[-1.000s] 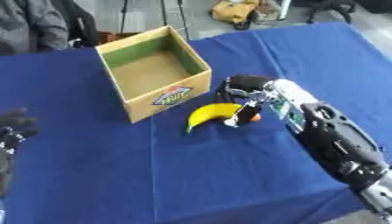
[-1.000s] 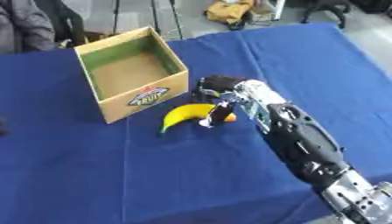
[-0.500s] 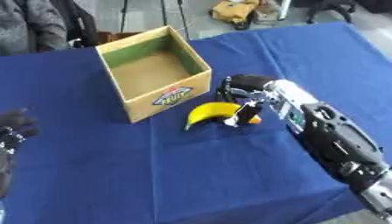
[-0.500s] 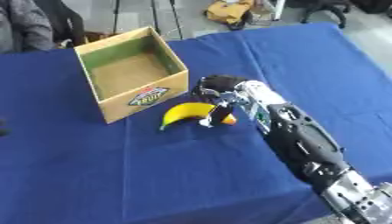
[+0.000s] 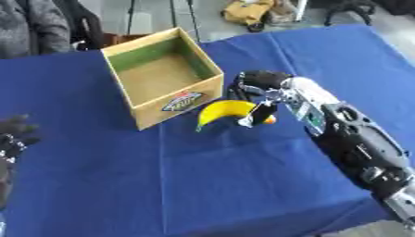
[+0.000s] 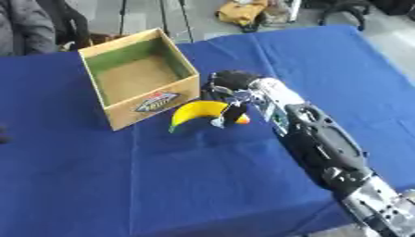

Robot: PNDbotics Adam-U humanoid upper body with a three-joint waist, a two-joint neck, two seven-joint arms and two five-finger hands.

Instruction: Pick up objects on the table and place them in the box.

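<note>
A yellow banana [image 5: 222,112], lifted slightly off the blue table [image 5: 243,185] just right of the open box [image 5: 162,78], is pinched by the right hand [image 5: 258,88]; it should be lifted level before being carried left.

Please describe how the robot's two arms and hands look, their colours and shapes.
The right arm is thick and mostly black, with a silver-white section near the wrist and a silver joint at the lower edge. The right hand is black with some pale parts on its fingers. The left hand shows only as a dark, blurred shape at the left edge.
</note>
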